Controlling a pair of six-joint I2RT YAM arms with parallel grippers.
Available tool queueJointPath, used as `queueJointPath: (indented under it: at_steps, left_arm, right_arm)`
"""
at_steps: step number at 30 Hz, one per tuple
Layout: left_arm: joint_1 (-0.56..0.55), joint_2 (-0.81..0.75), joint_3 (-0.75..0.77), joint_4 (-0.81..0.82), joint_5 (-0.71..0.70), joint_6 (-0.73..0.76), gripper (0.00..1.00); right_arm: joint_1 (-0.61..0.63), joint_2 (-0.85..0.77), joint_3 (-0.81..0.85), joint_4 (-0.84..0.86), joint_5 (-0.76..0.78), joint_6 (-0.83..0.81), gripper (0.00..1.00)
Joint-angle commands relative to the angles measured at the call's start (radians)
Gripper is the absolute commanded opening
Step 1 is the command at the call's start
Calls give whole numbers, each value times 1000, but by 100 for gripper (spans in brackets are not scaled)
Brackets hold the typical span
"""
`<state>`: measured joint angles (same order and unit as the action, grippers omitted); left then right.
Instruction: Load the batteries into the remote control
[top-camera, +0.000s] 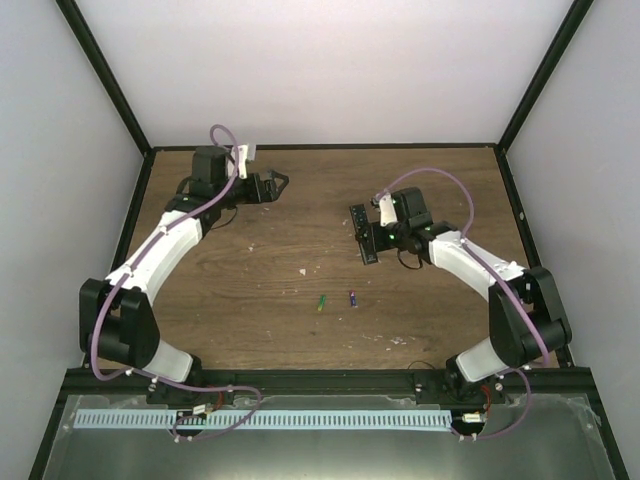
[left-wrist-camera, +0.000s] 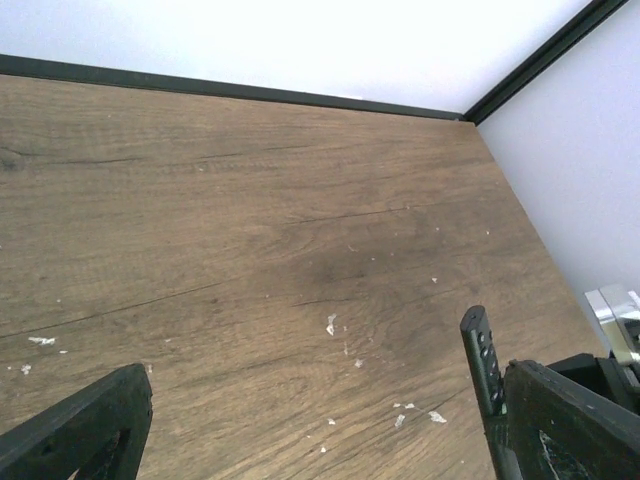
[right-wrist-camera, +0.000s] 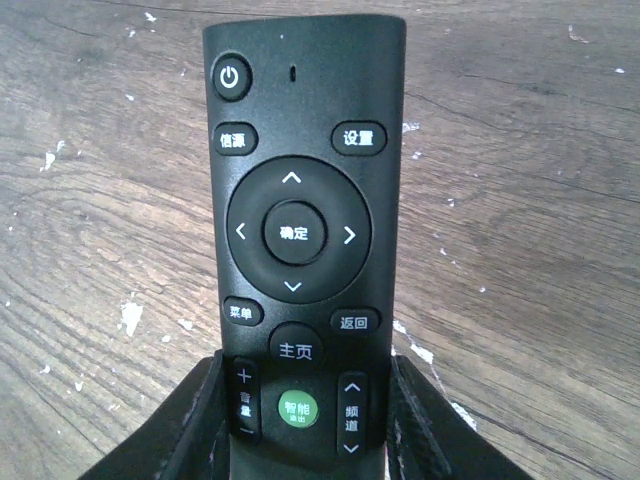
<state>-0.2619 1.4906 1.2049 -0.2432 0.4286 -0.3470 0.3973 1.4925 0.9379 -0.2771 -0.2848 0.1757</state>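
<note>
My right gripper (top-camera: 378, 240) (right-wrist-camera: 307, 400) is shut on the remote control (top-camera: 362, 232) (right-wrist-camera: 300, 150), a slim black bar held around its middle above the table right of centre. Its button face is turned to the right wrist camera. In the left wrist view the remote control (left-wrist-camera: 480, 360) shows edge-on at the right. The batteries lie on the table in front of it: a green one (top-camera: 321, 302) and a purple one (top-camera: 353, 298), a little apart. At the back left my left gripper (top-camera: 278, 182) (left-wrist-camera: 330, 440) stands open with nothing in it.
The wooden table (top-camera: 300, 250) carries small white flecks (left-wrist-camera: 331, 324). Black frame rails and white walls close it in at the back (top-camera: 320, 146) and both sides. A perforated strip (top-camera: 260, 420) runs along the near edge between the arm bases.
</note>
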Motion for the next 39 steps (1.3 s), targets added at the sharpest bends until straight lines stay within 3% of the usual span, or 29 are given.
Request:
queueJointPath:
  at_steps: [1,11,35,39]
  left_arm:
    - [2,-26,-18,44,29,-29,96]
    - [-43,-22,-64,121,54,-86,94]
    - [-176,105,-68,237,25,-172,80]
    - [-202,130,-59,246,28,-177,69]
  right_arm:
    - [12,-38,-10,60,-48,-4,13]
    - [25,-26,20,92,-102,-2,12]
    - [172,76,216,59,-24,41,12]
    - [196,98,241,56,-13,40,12]
